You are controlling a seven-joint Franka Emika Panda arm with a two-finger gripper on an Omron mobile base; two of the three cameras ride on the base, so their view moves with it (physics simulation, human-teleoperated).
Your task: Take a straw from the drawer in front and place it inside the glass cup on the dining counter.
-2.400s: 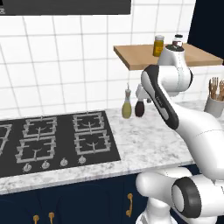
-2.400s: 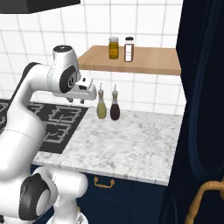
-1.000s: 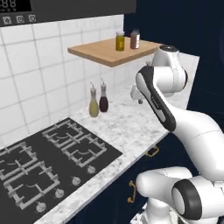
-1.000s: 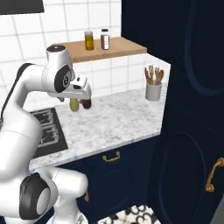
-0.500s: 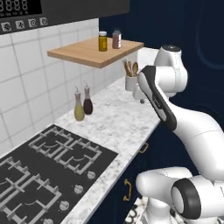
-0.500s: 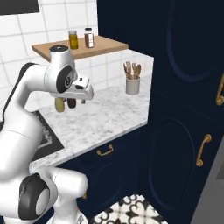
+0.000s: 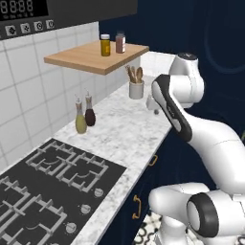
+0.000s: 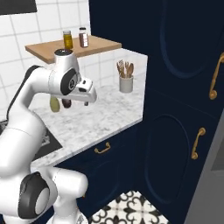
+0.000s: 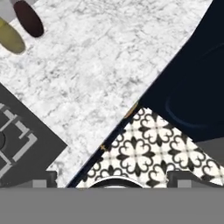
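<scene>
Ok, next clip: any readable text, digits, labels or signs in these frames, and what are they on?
"8888": light digits on the dark appliance panel above the stove, top left of the left base view.
Round button symbols below the digits: too small to read.
Two jars on the wooden shelf: no legible label.

Marbled counter (image 7: pixel 125 131) carrying black stove (image 7: pixel 48 186), two bottles (image 7: pixel 84 115), utensil jar (image 7: pixel 136 89); wooden shelf (image 7: pixel 88 57) with two jars (image 7: pixel 111 44).

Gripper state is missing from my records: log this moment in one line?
gripper: open, empty | over: white-and-grey marbled stove counter | straw, cup: unseen
</scene>
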